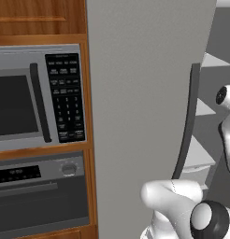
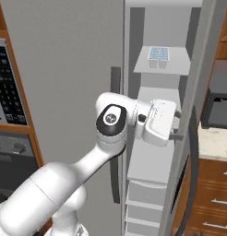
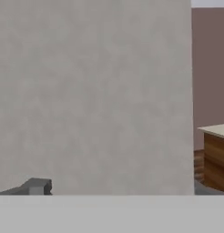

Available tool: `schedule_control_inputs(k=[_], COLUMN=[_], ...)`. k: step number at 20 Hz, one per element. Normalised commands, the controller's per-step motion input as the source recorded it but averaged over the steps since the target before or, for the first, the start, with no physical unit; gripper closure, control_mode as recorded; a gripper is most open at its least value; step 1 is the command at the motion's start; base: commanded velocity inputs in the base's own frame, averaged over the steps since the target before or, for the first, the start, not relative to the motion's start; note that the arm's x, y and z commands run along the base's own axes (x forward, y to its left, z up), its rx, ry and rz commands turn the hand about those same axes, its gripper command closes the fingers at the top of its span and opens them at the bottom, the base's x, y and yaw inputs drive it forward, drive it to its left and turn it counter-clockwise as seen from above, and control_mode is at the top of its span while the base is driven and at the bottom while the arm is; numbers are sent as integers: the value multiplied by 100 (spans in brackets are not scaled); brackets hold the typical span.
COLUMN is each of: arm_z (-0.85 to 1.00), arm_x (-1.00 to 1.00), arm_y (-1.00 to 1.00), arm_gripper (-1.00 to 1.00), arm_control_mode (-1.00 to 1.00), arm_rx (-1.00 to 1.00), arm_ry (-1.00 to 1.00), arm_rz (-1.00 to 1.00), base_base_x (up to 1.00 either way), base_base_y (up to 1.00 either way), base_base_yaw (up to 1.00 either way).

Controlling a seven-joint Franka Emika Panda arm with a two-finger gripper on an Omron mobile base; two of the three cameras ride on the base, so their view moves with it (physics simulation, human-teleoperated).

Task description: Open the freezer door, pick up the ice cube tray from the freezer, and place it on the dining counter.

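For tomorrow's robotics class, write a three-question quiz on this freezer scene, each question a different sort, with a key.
1. True or false: the freezer door stands open.
2. Where is the ice cube tray? A) in the gripper B) on an upper freezer shelf C) on the counter
3. Fill in: the appliance with a keypad left of the fridge is a ____.

Key:
1. True; the white shelves inside show.
2. B; the gripper is open, below the tray, holding nothing.
3. Microwave.
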Motion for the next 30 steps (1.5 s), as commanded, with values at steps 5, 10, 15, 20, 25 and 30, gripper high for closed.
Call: schedule_control_inputs(k=[5,10,15,20,25,30], arm_z=[0,0,0,0,0,-2], arm_x=[0,0,0,4,2,-34], arm_y=[-45,-40,-29,-17,-8,35], arm_gripper=[-100,-100,-100,-100,-100,-100], arm_control_mode=[-100,-100,-100,-100,-100,-100], arm_rx=[1,1,0,0,0,0], arm_ry=[0,0,0,0,0,0], arm_rz=[0,0,0,0,0,4], base_base_x=[0,0,0,0,0,0], base_base_y=[0,0,0,0,0,0], base_base_yaw=[0,0,0,0,0,0])
